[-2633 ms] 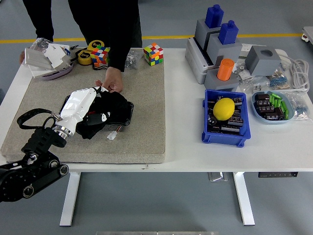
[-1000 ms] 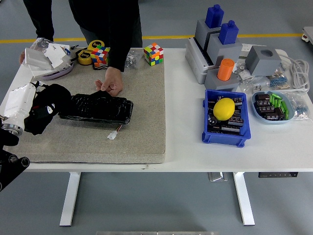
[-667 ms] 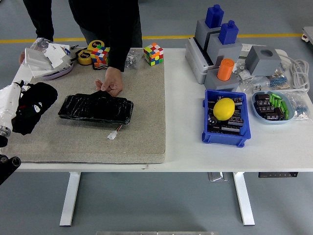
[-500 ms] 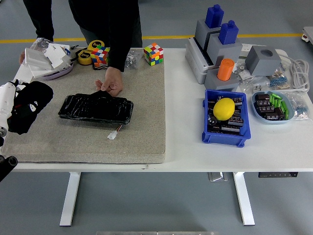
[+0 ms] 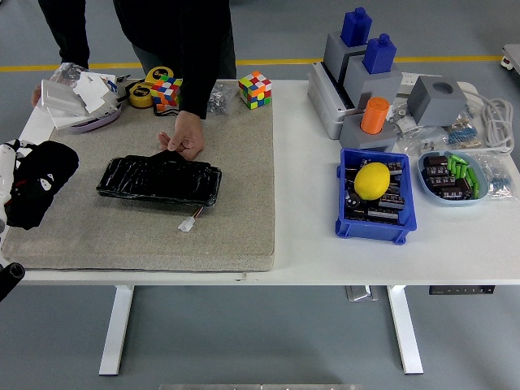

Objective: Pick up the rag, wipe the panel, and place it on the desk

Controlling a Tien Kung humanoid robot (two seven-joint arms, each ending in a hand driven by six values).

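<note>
Rag, a crumpled black cloth (image 5: pixel 38 180), now hangs gripped in the left hand (image 5: pixel 8 175) at the worktop's (image 5: pixel 325 244) left edge, carried off the glossy black panel (image 5: pixel 159 179) a person's hand (image 5: pixel 184 135) steadies, so wiping looks done and only placing remains.

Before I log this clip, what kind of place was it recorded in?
Probably a robotics lab or workshop: a white height-adjustable table on a grey floor with a yellow line, a blue plastic bin of black electronic parts, and grey fixture blocks with blue and orange pegs.
</note>
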